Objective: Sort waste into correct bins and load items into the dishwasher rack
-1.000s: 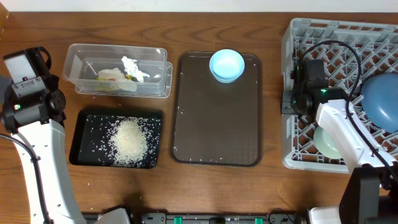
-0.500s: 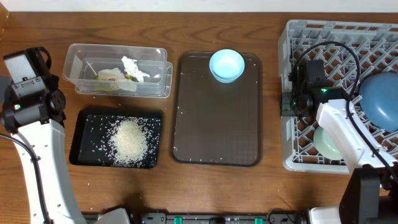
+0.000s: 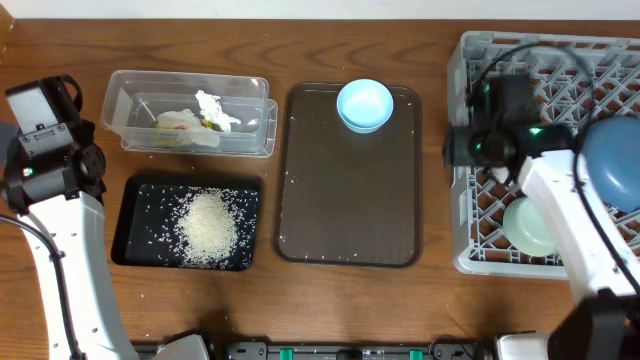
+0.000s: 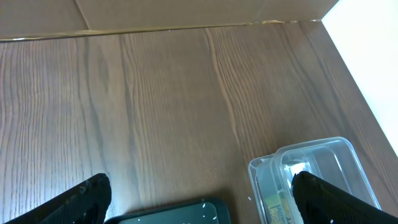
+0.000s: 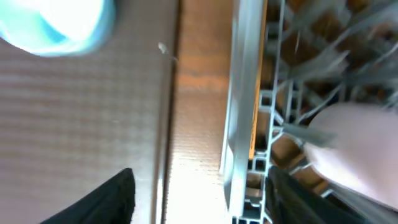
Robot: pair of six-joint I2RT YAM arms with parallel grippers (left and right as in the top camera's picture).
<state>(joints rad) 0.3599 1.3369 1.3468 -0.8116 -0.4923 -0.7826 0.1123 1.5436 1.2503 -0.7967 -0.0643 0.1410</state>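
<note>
The grey dishwasher rack [image 3: 480,255] stands at the right and holds a large blue plate-bowl [image 3: 612,160] and a mint-green bowl [image 3: 524,228]. A blurred pink cup [image 5: 354,146] lies in the rack in the right wrist view. My right gripper [image 3: 453,148] [image 5: 202,199] is open, its fingers astride the rack's left wall [image 5: 244,93]. A pale-blue small bowl [image 3: 365,105] sits on the dark-brown tray [image 3: 350,200]. The clear tub [image 3: 125,100] holds tissue [image 3: 212,106] and a wrapper [image 3: 178,124]. Rice [image 3: 208,226] lies in the black tray [image 3: 135,200]. My left gripper [image 4: 202,199] hangs open at the far left, holding nothing.
Loose rice grains are scattered on the black tray and along the brown tray's edges. In the left wrist view, bare wooden table [image 4: 155,106] runs back to the wall, with the tub's corner [image 4: 311,168] at lower right.
My right gripper has gone from shut to open and has shifted towards the far side along the rack's left wall. The rack has edged slightly left. The left arm has not moved.
</note>
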